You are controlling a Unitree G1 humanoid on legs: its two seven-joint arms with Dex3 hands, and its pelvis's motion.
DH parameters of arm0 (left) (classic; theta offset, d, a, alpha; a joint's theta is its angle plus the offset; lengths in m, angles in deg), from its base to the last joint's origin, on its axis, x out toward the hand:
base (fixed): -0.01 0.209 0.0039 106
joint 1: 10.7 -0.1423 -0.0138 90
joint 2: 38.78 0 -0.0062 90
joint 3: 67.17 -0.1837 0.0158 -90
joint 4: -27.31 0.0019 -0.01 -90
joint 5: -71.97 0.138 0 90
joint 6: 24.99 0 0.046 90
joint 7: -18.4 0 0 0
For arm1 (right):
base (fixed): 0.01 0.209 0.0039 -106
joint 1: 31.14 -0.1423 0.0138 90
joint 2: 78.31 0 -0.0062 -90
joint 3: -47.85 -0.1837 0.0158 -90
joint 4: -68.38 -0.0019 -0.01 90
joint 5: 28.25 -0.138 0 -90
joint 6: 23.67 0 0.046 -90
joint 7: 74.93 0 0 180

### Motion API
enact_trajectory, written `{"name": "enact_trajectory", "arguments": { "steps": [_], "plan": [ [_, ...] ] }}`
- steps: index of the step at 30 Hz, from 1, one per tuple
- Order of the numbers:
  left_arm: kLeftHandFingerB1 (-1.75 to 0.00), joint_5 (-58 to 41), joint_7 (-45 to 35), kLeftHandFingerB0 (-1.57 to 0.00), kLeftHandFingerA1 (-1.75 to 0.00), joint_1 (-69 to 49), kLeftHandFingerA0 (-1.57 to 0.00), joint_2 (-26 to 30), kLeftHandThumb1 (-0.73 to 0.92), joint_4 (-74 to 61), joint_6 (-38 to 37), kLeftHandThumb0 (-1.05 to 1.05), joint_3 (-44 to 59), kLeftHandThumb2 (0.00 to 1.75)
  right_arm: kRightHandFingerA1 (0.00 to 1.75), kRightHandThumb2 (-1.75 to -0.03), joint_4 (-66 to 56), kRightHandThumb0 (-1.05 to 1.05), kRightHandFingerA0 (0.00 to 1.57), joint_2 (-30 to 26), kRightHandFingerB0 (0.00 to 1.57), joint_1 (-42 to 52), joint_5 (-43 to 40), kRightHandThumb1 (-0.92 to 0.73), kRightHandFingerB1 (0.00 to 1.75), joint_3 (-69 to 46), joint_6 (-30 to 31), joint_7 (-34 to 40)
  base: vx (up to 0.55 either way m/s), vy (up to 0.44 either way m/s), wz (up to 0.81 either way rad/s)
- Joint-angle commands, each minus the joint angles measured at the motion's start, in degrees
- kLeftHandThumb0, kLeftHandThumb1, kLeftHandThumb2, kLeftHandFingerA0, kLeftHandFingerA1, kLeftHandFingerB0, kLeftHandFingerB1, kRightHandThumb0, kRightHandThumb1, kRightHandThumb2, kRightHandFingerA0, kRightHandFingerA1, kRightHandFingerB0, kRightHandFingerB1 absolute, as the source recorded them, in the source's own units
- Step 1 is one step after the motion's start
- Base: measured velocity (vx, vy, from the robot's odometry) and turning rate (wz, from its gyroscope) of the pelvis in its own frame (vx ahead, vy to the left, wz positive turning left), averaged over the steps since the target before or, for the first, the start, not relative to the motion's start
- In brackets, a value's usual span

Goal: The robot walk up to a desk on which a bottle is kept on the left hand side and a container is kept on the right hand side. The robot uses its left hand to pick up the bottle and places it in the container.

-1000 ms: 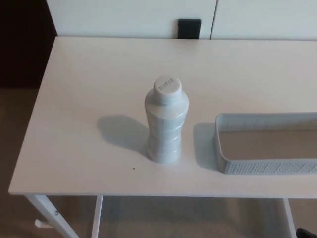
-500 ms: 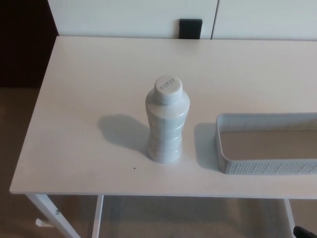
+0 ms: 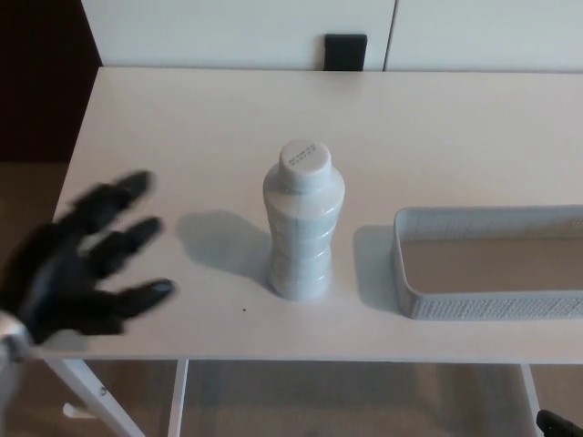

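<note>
- Your left hand (image 3: 77,264) hangs over the desk's (image 3: 182,118) left front edge; its fingers (image 3: 127,238) are spread wide and hold nothing.
- The bottle (image 3: 301,232) stands upright mid-desk, apart from that hand; the container (image 3: 483,264) lies just to its right, not touching.
- You'll see just a dark fingertip of your right hand, at the bottom right corner.

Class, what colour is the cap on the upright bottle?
White, like the bottle itself; its cap shows best in the head view.
</note>
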Motion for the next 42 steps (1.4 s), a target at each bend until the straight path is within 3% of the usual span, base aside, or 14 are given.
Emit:
{"name": "enact_trajectory", "arguments": {
  "steps": [1,7,11,12,16,17,23,24,27,30,31,32,40,42],
  "plan": [
    [-0.15,9.94,5.39,0.00,-0.24,1.73,0.00,-1.44,0.39,-3.20,7.60,-0.23,-9.09,0.68,0.00,-1.75,-1.89,0.63,0.00,-1.35,0.00,-0.13,0.73,-0.57,0.00,0.62,1.24,1.02,0.00,0.000,0.00],
    [-0.17,11.50,7.23,-0.01,-0.25,2.34,-0.01,-1.62,0.40,-3.18,8.68,-0.29,-10.63,0.68,0.00,-1.75,-3.29,0.63,0.00,-1.04,0.00,0.11,0.05,-0.62,0.00,0.47,1.98,1.10,0.00,0.000,0.00],
    [-0.22,12.65,8.14,0.00,-0.26,2.87,-0.01,-2.23,0.46,-2.79,8.99,-0.26,-11.70,0.55,0.00,-1.75,-4.68,0.60,0.00,-0.54,0.00,0.09,-1.58,-0.80,0.00,-0.45,4.24,-0.07,0.00,0.000,0.00],
    [-0.18,12.68,8.20,-0.01,-0.25,3.31,-0.01,-2.51,0.40,-2.67,9.17,-0.29,-11.86,0.68,0.00,-1.75,-5.24,0.62,0.00,-0.64,0.00,0.03,-0.79,-0.70,0.00,0.26,4.53,0.28,0.00,0.000,0.00],
    [-0.16,12.49,8.36,0.00,-0.24,4.92,0.00,-3.90,0.40,-2.45,9.96,-0.30,-12.19,0.68,0.00,-1.75,-7.63,0.63,0.00,-0.77,0.00,-0.09,0.53,-0.64,0.00,1.97,6.19,0.93,0.00,0.000,0.00],
    [-0.13,12.75,8.68,0.00,-0.22,5.45,0.00,-4.30,0.41,-2.42,10.29,-0.32,-12.39,0.68,0.00,-1.75,-7.93,0.63,0.00,-1.00,0.00,-0.14,1.25,-0.55,0.00,2.69,6.13,1.11,0.00,0.000,0.00],
    [-0.14,12.56,10.89,0.00,-0.20,9.47,0.00,-7.66,0.42,-1.16,13.28,-0.38,-11.53,0.70,0.00,-1.75,-10.53,0.72,0.00,-0.92,0.00,-0.09,0.62,-0.51,0.00,3.38,7.42,0.39,0.00,0.000,0.00],
    [-0.18,12.96,11.50,0.00,-0.25,10.15,0.00,-8.12,0.32,-0.89,13.61,-0.42,-11.58,0.70,0.00,-1.75,-10.95,0.72,0.00,-0.86,0.00,0.00,0.75,-0.53,0.00,3.48,7.55,0.68,0.00,0.000,0.00],
    [0.00,14.36,12.17,0.00,-0.05,12.45,0.00,-8.96,0.39,0.06,14.24,-0.62,-12.01,0.71,0.00,-1.75,-12.27,0.69,0.00,-0.86,0.00,0.02,1.73,-0.52,0.00,4.36,8.10,1.64,0.00,0.000,0.00],
    [0.00,16.17,12.30,0.00,0.00,14.88,0.00,-9.77,0.39,0.58,15.06,-0.67,-13.64,0.73,0.00,-1.75,-12.49,0.66,0.00,-0.79,0.00,-0.54,1.95,-0.49,0.00,4.65,8.95,2.58,0.00,0.000,0.00],
    [0.00,17.44,12.46,0.00,0.00,15.26,0.00,-9.95,0.46,0.38,14.77,-0.73,-14.98,0.55,0.00,-1.75,-12.63,0.66,0.00,-0.65,0.00,-0.60,1.72,-0.58,0.00,4.52,9.14,2.65,0.00,0.000,0.00],
    [0.00,18.95,12.55,0.00,0.00,15.58,0.00,-10.12,0.46,0.23,13.95,-0.75,-16.79,0.55,0.00,-1.75,-13.12,0.65,0.00,-0.41,0.00,-0.50,1.42,-0.58,0.00,4.35,9.50,2.84,0.00,0.000,0.00],
    [0.00,19.38,12.28,0.00,0.00,17.51,0.00,-12.44,0.45,-0.06,18.02,-0.71,-19.71,0.55,0.00,-1.75,-14.71,0.68,0.00,-0.13,0.00,-0.30,0.84,-0.56,0.00,3.81,10.62,2.67,0.00,0.000,0.00],
    [0.00,20.49,12.96,0.00,0.00,18.03,0.00,-12.81,0.47,-0.22,18.23,-0.74,-20.66,0.55,0.00,-1.75,-15.50,0.66,0.00,-0.50,0.00,-0.31,2.22,-0.44,0.00,4.89,10.95,3.13,0.00,0.000,0.00]
  ]
}}
